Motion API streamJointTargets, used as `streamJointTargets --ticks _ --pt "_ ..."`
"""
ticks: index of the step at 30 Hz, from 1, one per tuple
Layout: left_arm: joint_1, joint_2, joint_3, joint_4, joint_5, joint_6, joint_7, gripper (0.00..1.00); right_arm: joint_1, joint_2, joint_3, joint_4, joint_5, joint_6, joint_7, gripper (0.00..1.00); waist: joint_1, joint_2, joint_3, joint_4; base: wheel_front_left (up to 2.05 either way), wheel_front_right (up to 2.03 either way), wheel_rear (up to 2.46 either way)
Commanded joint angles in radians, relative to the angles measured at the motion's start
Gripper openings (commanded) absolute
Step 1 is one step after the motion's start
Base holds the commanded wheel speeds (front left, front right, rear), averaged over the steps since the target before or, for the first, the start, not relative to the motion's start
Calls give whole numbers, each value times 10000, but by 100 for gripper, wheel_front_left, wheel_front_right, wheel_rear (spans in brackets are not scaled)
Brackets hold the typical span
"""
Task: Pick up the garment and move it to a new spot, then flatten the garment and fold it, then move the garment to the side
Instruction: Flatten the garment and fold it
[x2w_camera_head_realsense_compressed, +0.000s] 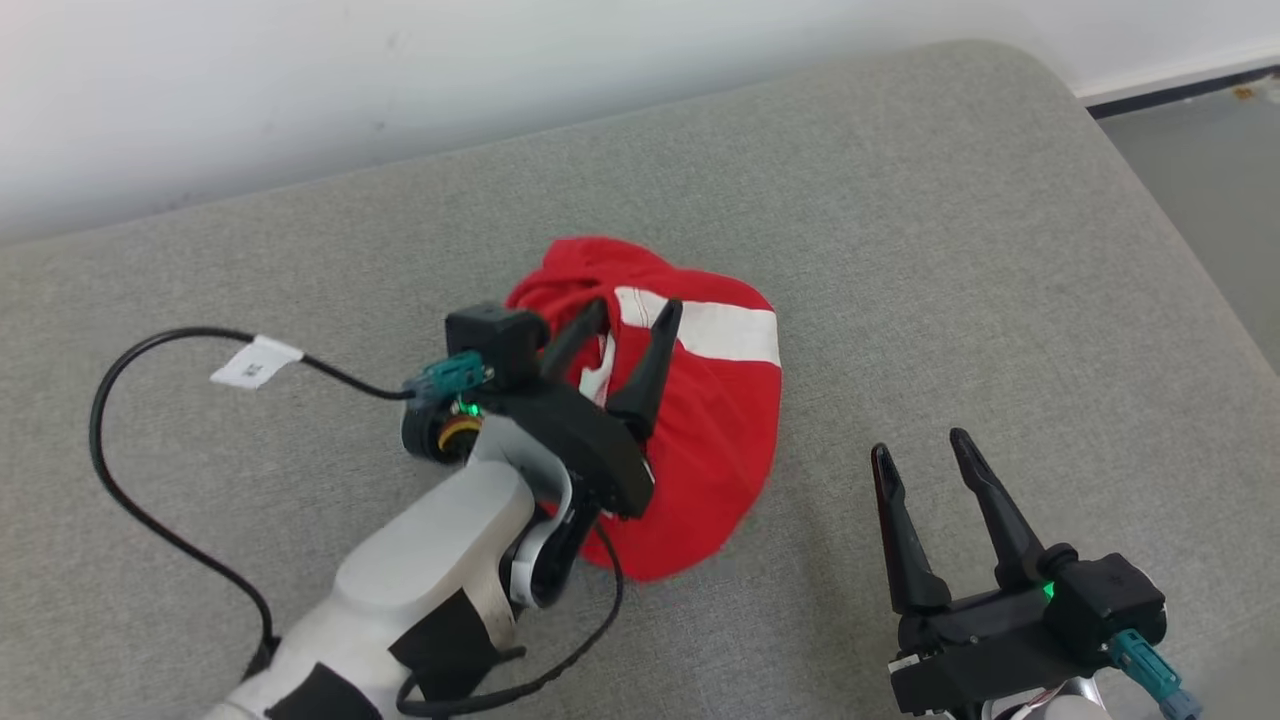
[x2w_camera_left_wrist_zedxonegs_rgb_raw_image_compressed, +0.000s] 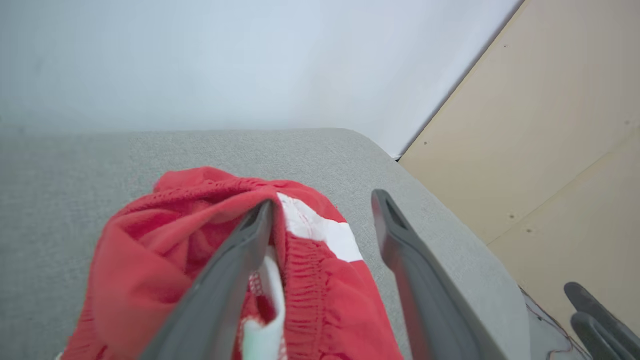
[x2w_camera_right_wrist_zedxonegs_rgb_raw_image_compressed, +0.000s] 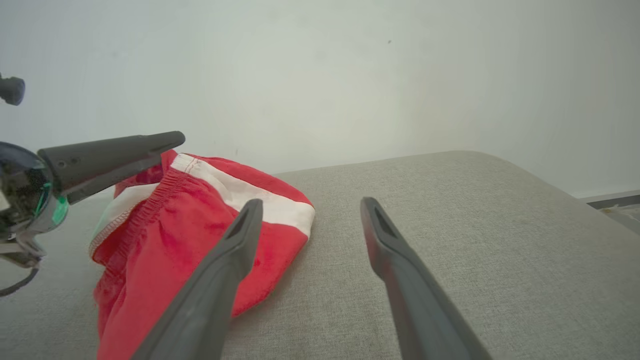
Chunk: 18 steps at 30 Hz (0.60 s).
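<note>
A red garment (x2w_camera_head_realsense_compressed: 720, 430) with a white stripe lies crumpled in a heap on the grey padded surface (x2w_camera_head_realsense_compressed: 900, 250). My left gripper (x2w_camera_head_realsense_compressed: 632, 318) hangs over the heap's left half, jaws open and nothing clamped between them. In the left wrist view, the left gripper (x2w_camera_left_wrist_zedxonegs_rgb_raw_image_compressed: 322, 200) has one finger (x2w_camera_left_wrist_zedxonegs_rgb_raw_image_compressed: 235, 270) lying along the gathered waistband of the garment (x2w_camera_left_wrist_zedxonegs_rgb_raw_image_compressed: 140, 260); whether it touches the cloth I cannot tell. My right gripper (x2w_camera_head_realsense_compressed: 920, 447) stands open over bare padding to the right of the heap. In the right wrist view the right gripper (x2w_camera_right_wrist_zedxonegs_rgb_raw_image_compressed: 310, 204) sits beside the garment (x2w_camera_right_wrist_zedxonegs_rgb_raw_image_compressed: 190, 225).
A black cable with a white tag (x2w_camera_head_realsense_compressed: 255, 362) loops over the padding left of the left arm. A pale wall runs behind the surface. The padding's rounded corner drops to the floor (x2w_camera_head_realsense_compressed: 1200, 170) at the right. A beige panel (x2w_camera_left_wrist_zedxonegs_rgb_raw_image_compressed: 550, 150) stands past that corner.
</note>
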Motion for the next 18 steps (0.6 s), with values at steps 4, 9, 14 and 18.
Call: streamJointTargets --ticks 4,9,14,18 --pt "-585 247 -514 34 1080 621 -128 100 -41 73 -36 10 75 4 -23 100 1 -1 133 -167 0 0 0" --pt "-804 733 -1338 -173 1838 1225 747 100 -24 137 -172 -9 60 4 -23 100 1 -1 162 -215 0 0 0" --pt "-507 978 -1143 -832 1526 1342 994 100 -10 168 -208 -33 44 4 -23 100 1 -1 197 -149 0 0 0" --pt "-489 763 -1010 -855 1165 1192 1126 100 -143 179 -138 -57 76 4 -23 100 1 -1 312 -113 0 0 0"
